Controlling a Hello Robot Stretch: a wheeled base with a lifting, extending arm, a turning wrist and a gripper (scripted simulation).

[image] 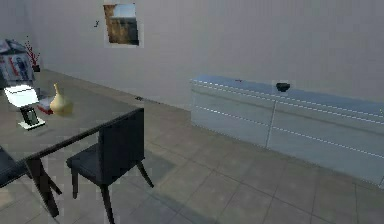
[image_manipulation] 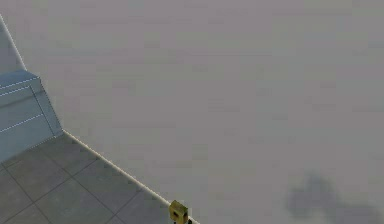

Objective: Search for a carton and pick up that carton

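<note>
I judge this the search step; where the carton is I cannot tell, though a pale boxy thing (image: 20,97) on the worktop (image: 90,106), near a yellow vase (image: 60,100), might be it; my gripper's state I cannot tell; next I should drive nearer to check.

text read: none legible | picture on the wall (image: 121,23): a painted scene, no lettering to make out | colourful box (image: 12,65) at the forward view's left edge: patches of colour, markings too small to read | white thing (image: 20,97) on the desk (image: 95,108): bright plain face, no print legible
</note>
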